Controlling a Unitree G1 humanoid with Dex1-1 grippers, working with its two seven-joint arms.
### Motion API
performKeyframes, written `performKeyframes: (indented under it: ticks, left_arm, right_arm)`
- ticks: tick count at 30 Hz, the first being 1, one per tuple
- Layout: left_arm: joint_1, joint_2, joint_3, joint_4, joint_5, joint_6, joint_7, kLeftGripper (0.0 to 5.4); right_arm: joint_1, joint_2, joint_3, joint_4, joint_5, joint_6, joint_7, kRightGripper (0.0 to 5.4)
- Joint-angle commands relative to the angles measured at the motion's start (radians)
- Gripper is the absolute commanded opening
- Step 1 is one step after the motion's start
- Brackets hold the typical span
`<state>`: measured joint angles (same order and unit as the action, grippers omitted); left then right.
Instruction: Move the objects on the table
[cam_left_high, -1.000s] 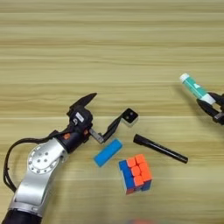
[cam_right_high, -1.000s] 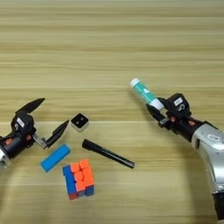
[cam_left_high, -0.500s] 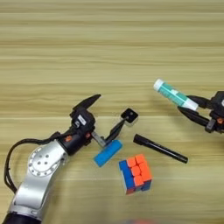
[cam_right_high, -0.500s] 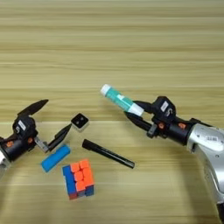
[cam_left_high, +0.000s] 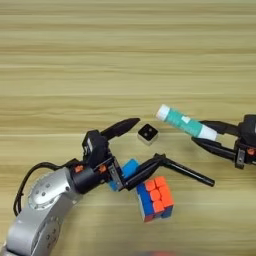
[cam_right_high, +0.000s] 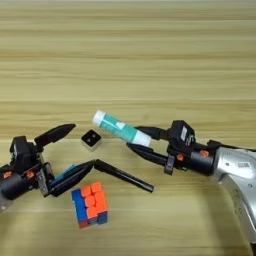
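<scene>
My left gripper (cam_left_high: 150, 139) is open, its two fingers spread just short of the small black die (cam_left_high: 147, 133). Its lower finger lies across the flat blue block (cam_left_high: 129, 168), and its tip reaches the near end of the black marker pen (cam_left_high: 190, 173). The orange-blue-red puzzle cube (cam_left_high: 155, 198) sits just in front of that finger. From the right, my right gripper (cam_right_high: 133, 137) is shut on the white end of the white-and-teal glue stick (cam_right_high: 119, 128). The stick hangs tilted over the table (cam_left_high: 125, 60), close to the right of the die.
The left arm's grey forearm (cam_left_high: 42, 210) and its black cable fill the near left corner. The right arm's grey forearm (cam_right_high: 235, 172) comes in from the right edge. Bare planks stretch across the far half of the table.
My right gripper has carried the glue stick leftward, from the right edge to just beside the die. My left gripper has slid right, bringing its fingers near the die and over the blue block.
</scene>
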<state>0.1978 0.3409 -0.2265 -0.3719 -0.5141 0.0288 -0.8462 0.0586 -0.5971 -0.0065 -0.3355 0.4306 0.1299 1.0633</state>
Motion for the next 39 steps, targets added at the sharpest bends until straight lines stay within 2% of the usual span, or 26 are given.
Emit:
performKeyframes:
  ticks: [1,4,9,13,26,36,37,39]
  left_arm:
    - [0.015,0.043,-0.016,-0.041,-0.008,0.022,-0.045,5.40]
    - [0.018,0.055,-0.017,-0.051,-0.011,0.027,-0.059,5.40]
    - [0.036,0.096,-0.028,-0.080,-0.006,0.023,-0.109,5.40]
    - [0.037,0.106,-0.025,-0.082,-0.001,0.017,-0.116,5.40]
    - [0.032,0.109,-0.021,-0.084,-0.016,0.019,-0.120,4.15]
    - [0.021,0.102,-0.019,-0.073,-0.011,0.015,-0.118,3.20]
    - [0.020,0.101,-0.020,-0.072,-0.009,0.014,-0.117,2.98]
    - [0.019,0.100,-0.021,-0.073,-0.007,0.013,-0.115,2.90]
  right_arm:
    - [0.020,-0.054,0.000,-0.049,0.053,0.009,0.071,1.70]
    - [0.038,-0.083,0.000,-0.073,0.085,0.019,0.117,1.70]
    - [0.061,-0.139,-0.010,-0.079,0.116,0.023,0.198,1.70]
    - [0.063,-0.150,-0.006,-0.072,0.125,0.017,0.223,1.70]
    - [0.068,-0.151,0.020,-0.091,0.128,0.028,0.226,1.70]
    - [0.065,-0.149,0.065,-0.120,0.127,0.045,0.225,1.70]
    - [0.063,-0.148,0.068,-0.120,0.127,0.046,0.224,1.70]
    - [0.059,-0.148,0.074,-0.119,0.126,0.046,0.222,1.70]
